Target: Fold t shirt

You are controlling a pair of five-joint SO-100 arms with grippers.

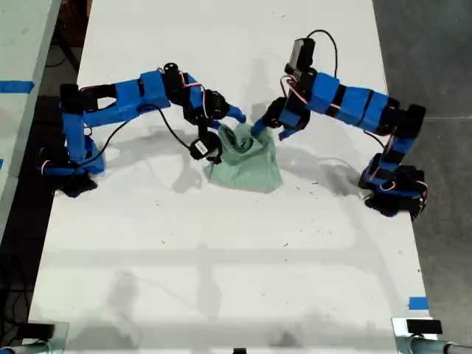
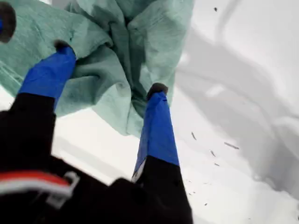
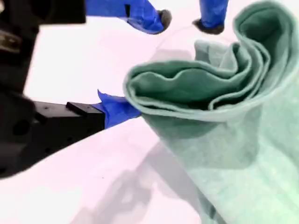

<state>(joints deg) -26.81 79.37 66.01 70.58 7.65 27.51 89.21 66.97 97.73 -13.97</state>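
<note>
Fingers [image 2: 156,126] of my first gripper [image 2: 110,67] spread astride t shirt [image 2: 117,37]; my second gripper [image 3: 127,110] clamps fold; white table [image 1: 221,258].

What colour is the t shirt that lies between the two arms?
The t shirt is a plain pale mint green, with no pattern; the second wrist view shows it best.

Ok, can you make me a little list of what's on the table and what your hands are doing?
table: white
t shirt: mint green, bunched in a wrinkly heap, not folded flat
my first hand: open, both fingertips against the cloth
my second hand: one finger tucked under a fold, the other finger hidden
</note>
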